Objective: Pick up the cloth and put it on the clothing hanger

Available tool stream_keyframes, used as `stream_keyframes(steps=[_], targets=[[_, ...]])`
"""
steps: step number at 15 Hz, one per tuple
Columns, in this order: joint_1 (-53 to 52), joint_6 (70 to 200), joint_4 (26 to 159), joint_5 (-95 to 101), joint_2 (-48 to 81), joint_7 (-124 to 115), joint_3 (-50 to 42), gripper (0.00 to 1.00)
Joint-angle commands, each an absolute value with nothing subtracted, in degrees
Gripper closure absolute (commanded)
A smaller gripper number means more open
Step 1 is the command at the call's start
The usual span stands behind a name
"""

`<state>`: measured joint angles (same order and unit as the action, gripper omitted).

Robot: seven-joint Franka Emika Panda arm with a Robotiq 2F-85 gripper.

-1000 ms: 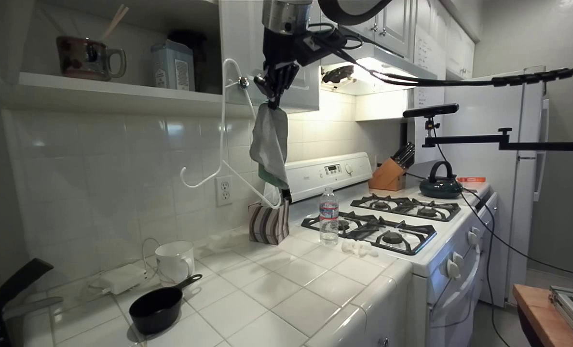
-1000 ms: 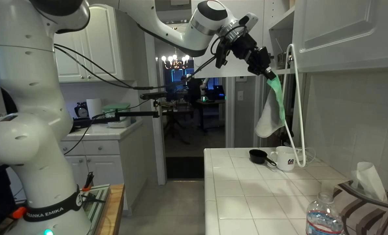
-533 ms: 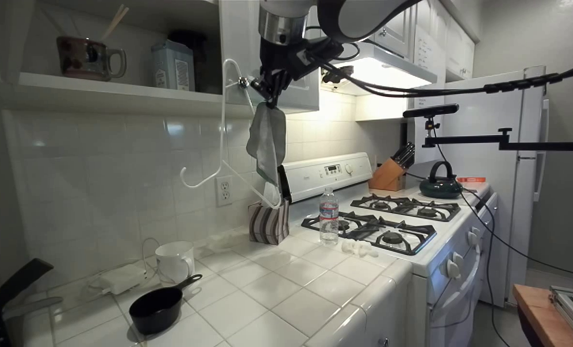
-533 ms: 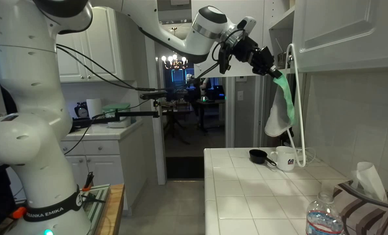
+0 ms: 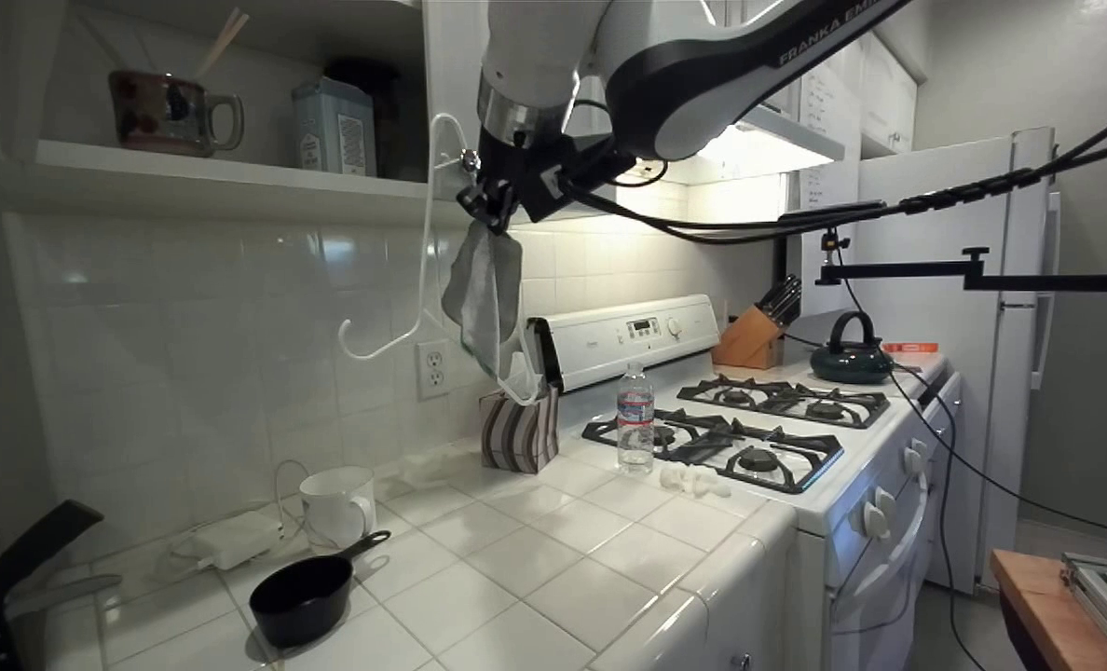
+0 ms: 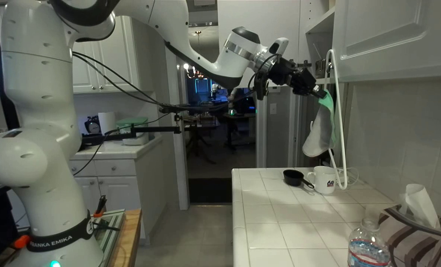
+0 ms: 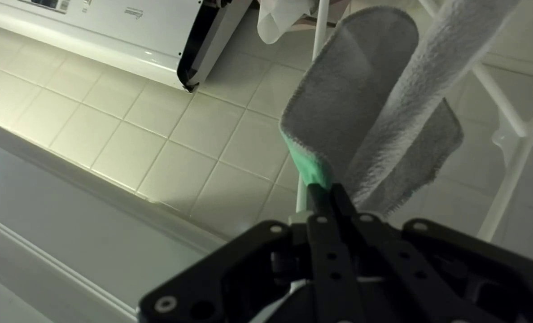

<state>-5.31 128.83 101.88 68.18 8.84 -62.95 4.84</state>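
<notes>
My gripper point(image 5: 493, 225) is shut on the upper end of the cloth point(image 5: 495, 289), which hangs below it, grey-white with green on its other face. In an exterior view the green side of the cloth point(image 6: 330, 111) faces a long bar of the white clothing hanger point(image 6: 341, 122). By one corner the hanger point(image 5: 429, 233) hangs from a cabinet knob, its hook out to the left. Seen in the wrist view, the cloth point(image 7: 351, 89) covers part of one hanger bar point(image 7: 321, 27) below the fingertips. Whether cloth and hanger touch, I cannot tell.
Close behind the hanger are the cabinet knob point(image 5: 471, 160) and a tiled wall point(image 5: 237, 373). On the counter below stand a striped tissue box point(image 5: 519, 433), a water bottle point(image 5: 635, 419), a white mug point(image 5: 334, 503) and a black pan point(image 5: 302, 601). An open shelf point(image 5: 237, 172) lies left.
My gripper has come lower and closer to the hanger, carrying the cloth along. The hanger's hook end has shifted slightly left, and its tip now shows beside the cloth in an exterior view.
</notes>
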Motion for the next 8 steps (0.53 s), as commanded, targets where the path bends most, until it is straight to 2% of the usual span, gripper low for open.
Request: stream_keyframes(steps=[1, 8], targets=[[-6.27, 126.97, 100.25, 74.76, 11.34, -69.56, 3.42, 0.99], [-7.71, 119.38, 99.44, 86.78, 13.71, -72.91, 4.16, 0.99]])
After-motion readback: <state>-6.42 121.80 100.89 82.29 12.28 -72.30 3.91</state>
